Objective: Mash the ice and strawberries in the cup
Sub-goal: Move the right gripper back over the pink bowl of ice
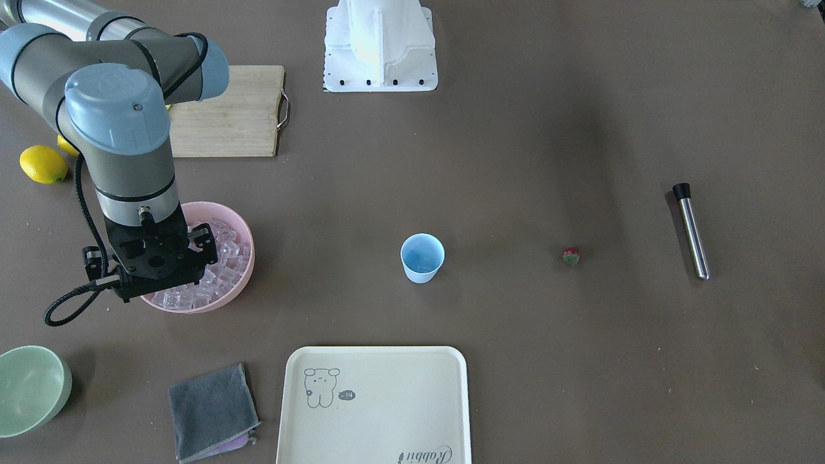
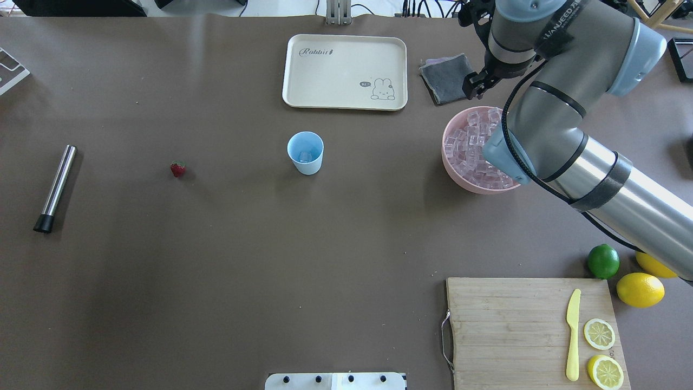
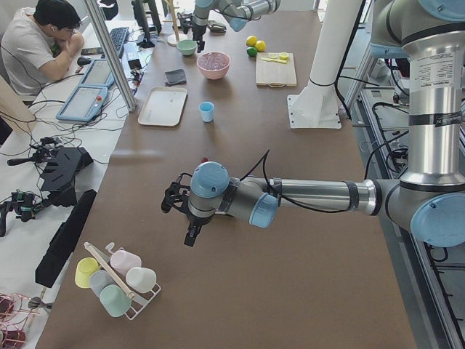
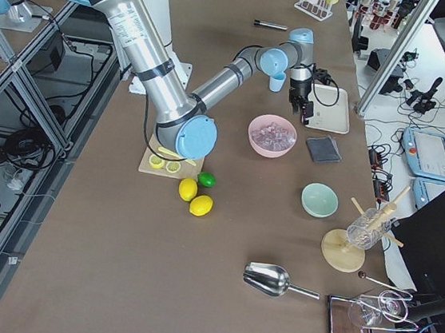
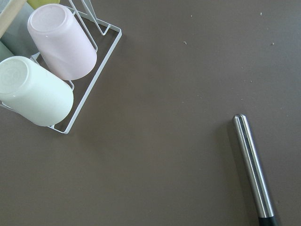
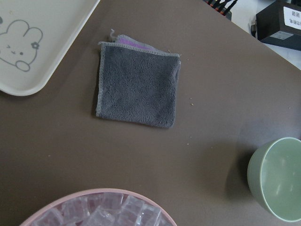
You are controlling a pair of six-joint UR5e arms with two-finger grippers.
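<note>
The light blue cup (image 2: 306, 153) stands upright mid-table, with one clear cube of ice (image 2: 306, 157) inside it. More ice (image 2: 472, 145) fills the pink bowl (image 2: 450, 165). One tiny red strawberry (image 2: 177, 169) lies on the table, well apart from the cup. My right gripper (image 1: 153, 269) hangs over the pink bowl's far rim and looks open and empty. My left gripper (image 3: 186, 222) hovers high over the table's left end, wide open. A steel muddler (image 5: 253, 167) lies below it.
A cream tray (image 2: 303, 81) and a grey cloth (image 2: 446, 78) lie beyond the cup. A pale green bowl (image 6: 277, 179) stands near the cloth. The cutting board (image 2: 514, 325) bears a knife and lemon halves, beside a lime and lemons. A cup rack (image 5: 89, 89) is near the muddler.
</note>
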